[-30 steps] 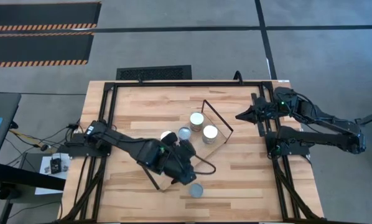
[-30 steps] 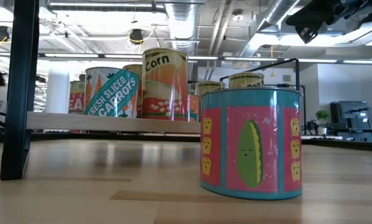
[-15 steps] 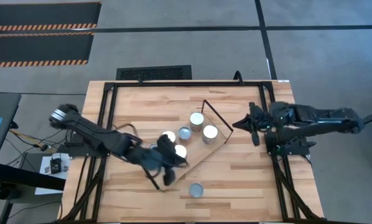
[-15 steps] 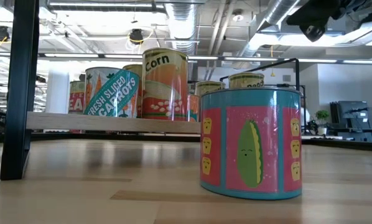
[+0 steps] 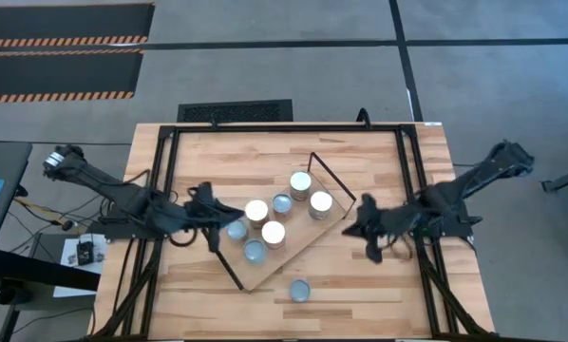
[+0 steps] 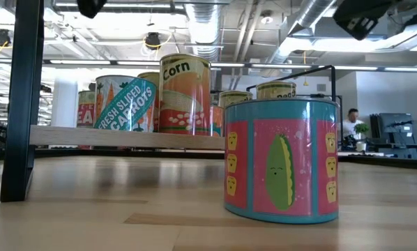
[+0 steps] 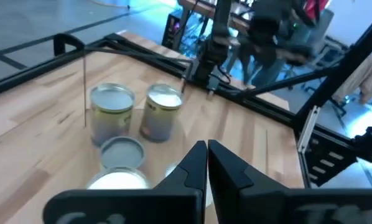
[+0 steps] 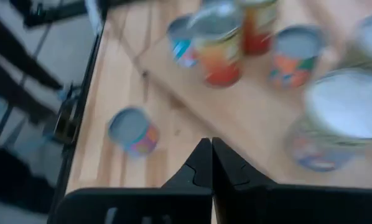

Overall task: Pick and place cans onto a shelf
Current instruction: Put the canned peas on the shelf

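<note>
The shelf (image 5: 333,220) is a light-wood board with black wire brackets and lies slantwise on the table. Several cans stand on it, among them white-topped ones (image 5: 256,211) and blue-grey-topped ones (image 5: 254,251). One teal and pink can (image 5: 300,291) stands alone on the table near the front edge and fills the low view (image 6: 282,160). My left gripper (image 5: 221,212) is shut and empty beside the shelf's left end, above the cans (image 7: 163,112). My right gripper (image 5: 358,221) is shut and empty by the shelf's right end; its wrist view shows the lone can (image 8: 131,129).
A black metal frame (image 5: 165,171) runs round the table, with rails along the left and right sides. Bare wood lies between the shelf and the far rail. The room with ceiling pipes and a person (image 6: 351,122) shows behind in the low view.
My left gripper has drawn back from over the shelf's near end toward the table's left edge, uncovering several cans that stand there. My right gripper has swung from the far right of the table toward the near edge and the shelf's right end.
</note>
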`<state>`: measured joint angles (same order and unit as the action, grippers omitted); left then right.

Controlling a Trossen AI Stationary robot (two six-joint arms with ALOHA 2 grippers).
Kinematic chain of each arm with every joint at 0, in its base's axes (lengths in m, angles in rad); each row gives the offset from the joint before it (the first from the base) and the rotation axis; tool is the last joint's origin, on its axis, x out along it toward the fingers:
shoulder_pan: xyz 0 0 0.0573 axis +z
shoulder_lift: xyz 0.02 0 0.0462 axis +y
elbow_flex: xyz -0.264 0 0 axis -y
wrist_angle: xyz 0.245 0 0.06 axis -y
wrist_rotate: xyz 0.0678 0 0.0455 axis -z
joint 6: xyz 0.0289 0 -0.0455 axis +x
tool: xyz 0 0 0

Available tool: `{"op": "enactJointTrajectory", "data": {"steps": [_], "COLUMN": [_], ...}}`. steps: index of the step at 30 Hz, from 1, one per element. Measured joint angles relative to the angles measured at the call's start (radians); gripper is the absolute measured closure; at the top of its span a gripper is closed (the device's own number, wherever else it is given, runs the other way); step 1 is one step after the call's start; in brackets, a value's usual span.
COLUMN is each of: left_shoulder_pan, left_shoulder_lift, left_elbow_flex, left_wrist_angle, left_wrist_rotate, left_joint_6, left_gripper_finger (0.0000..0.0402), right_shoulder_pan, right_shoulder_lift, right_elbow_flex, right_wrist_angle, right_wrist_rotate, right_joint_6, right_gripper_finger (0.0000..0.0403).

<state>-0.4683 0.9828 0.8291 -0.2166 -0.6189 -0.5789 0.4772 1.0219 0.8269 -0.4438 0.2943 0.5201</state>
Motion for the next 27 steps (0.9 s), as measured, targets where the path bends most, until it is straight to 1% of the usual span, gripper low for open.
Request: {"op": "enactJointTrajectory", "data": {"steps": [5,10,15,21,24,27], "left_shoulder_pan": [0.000,0.000,0.000,0.000,-0.002,-0.003], "left_shoulder_lift": [-0.133,-0.238,-0.292,-0.316,-0.316,-0.316], "left_elbow_flex": [-0.102,-0.171,-0.197,-0.234,-0.243,-0.243], "left_wrist_angle": [0.001,0.009,-0.008,-0.013,-0.021,-0.033], "left_wrist_rotate": [-0.022,-0.026,-0.052,-0.051,-0.045,-0.043], "left_joint_6": [0.000,-0.006,-0.006,-0.031,-0.042,-0.045], "left_gripper_finger": [0.0401,0.0401,0.0401,0.0401,0.0401,0.0401], "right_shoulder_pan": [0.094,0.129,0.151,0.150,0.149,0.150], "right_shoulder_lift": [0.178,0.373,0.565,0.755,0.823,0.882], "right_elbow_flex": [0.065,0.162,0.305,0.485,0.551,0.603], "right_wrist_angle": [0.003,0.001,-0.010,-0.106,-0.112,-0.116], "right_wrist_rotate": [-0.012,-0.038,-0.062,-0.065,-0.066,-0.098], "right_joint_6": [0.006,-0.011,-0.177,-0.394,-0.518,-0.607], "right_gripper_finger": [0.0382,0.0342,0.0291,0.0231,0.0216,0.0216]}}
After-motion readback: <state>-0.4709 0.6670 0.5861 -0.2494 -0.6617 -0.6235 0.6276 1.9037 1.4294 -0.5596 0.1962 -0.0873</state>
